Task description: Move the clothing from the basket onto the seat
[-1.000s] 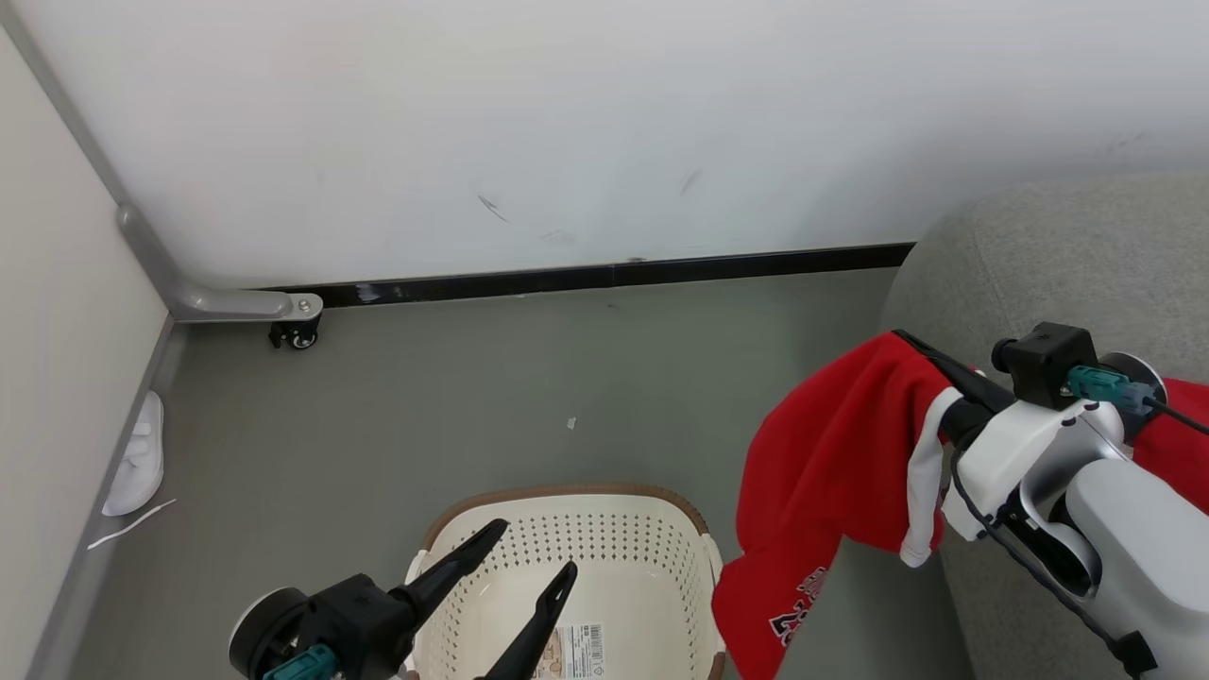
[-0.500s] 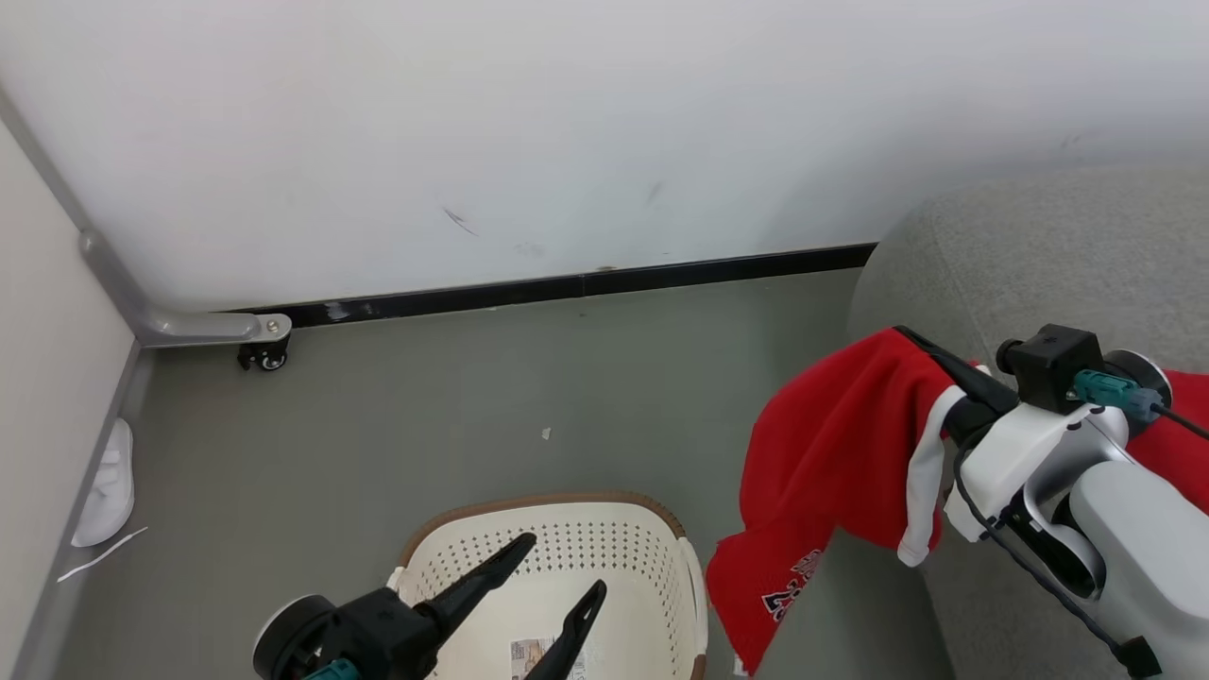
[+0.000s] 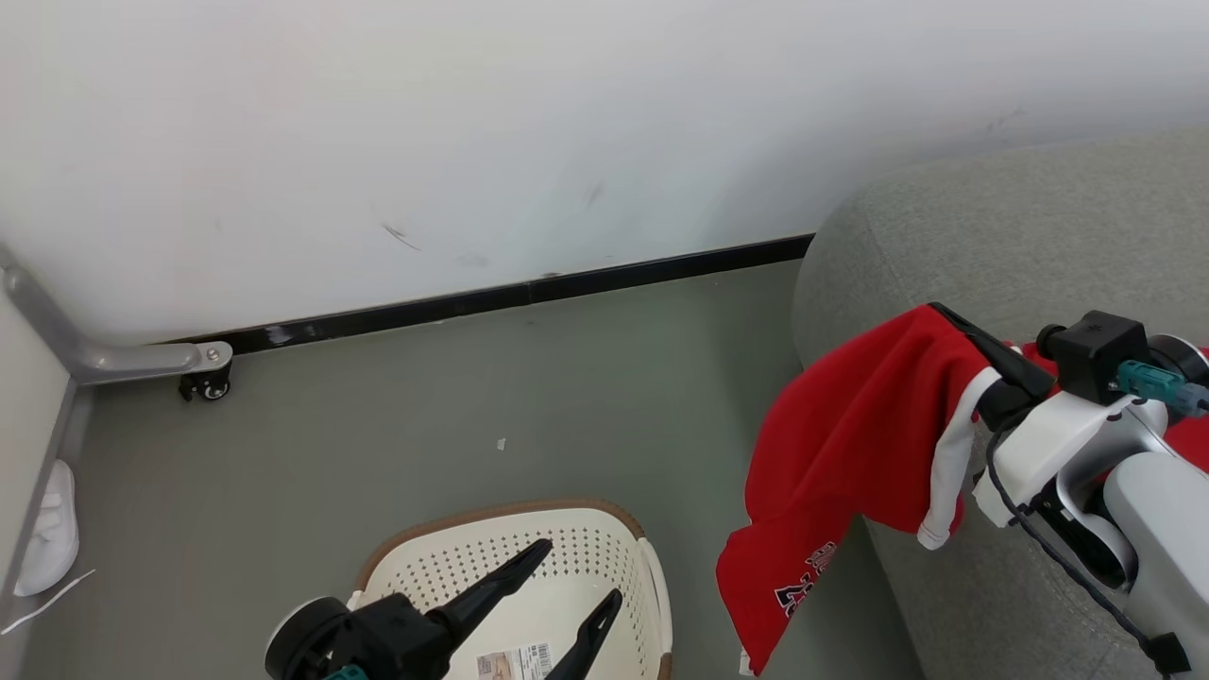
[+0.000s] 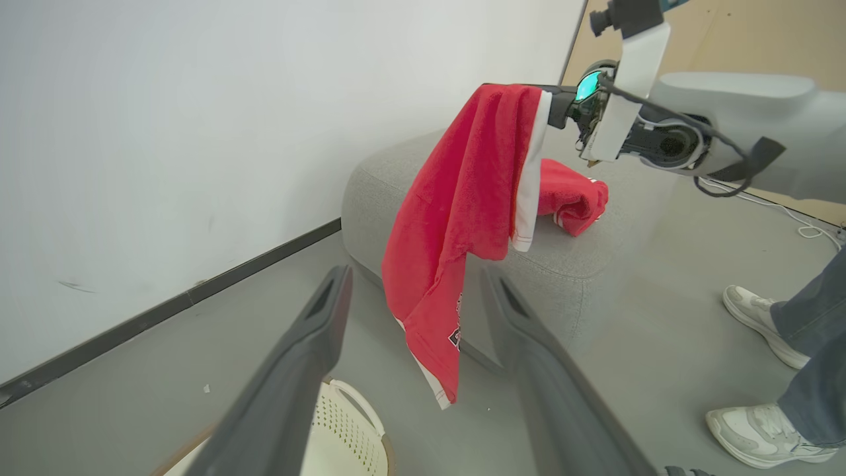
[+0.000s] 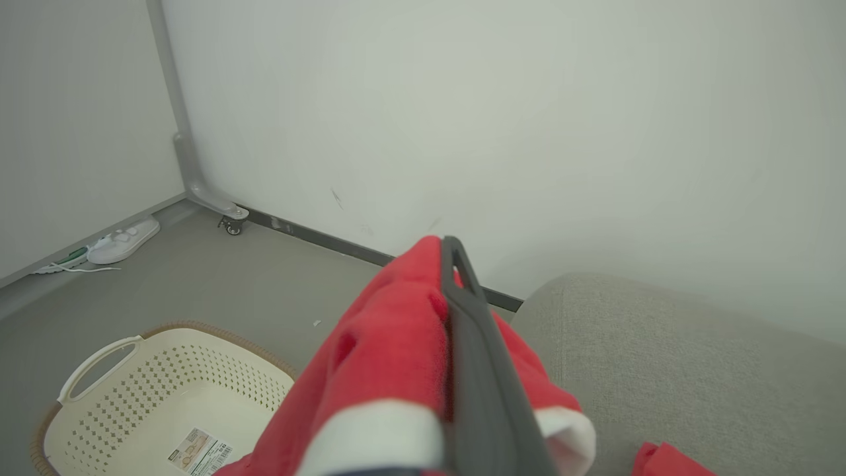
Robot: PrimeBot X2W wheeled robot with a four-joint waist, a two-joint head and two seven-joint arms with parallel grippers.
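Clothing (image 3: 850, 425) dangling from my right jaws beside the rounded end of the seat (image 3: 1020, 236).
The seat already carries another red piece (image 4: 572, 195); the basket (image 3: 425, 576) on the floor looks empty, so I judge this the last load. Right jaws are clamped on the clothing's top edge, high so it clears the seat; left jaws gape, idle over the basket.

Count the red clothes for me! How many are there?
2. One red garment hangs from the shut right jaws, by the sofa's end. The other red garment lies on the sofa. The basket is partly out of view, so more may be hidden.
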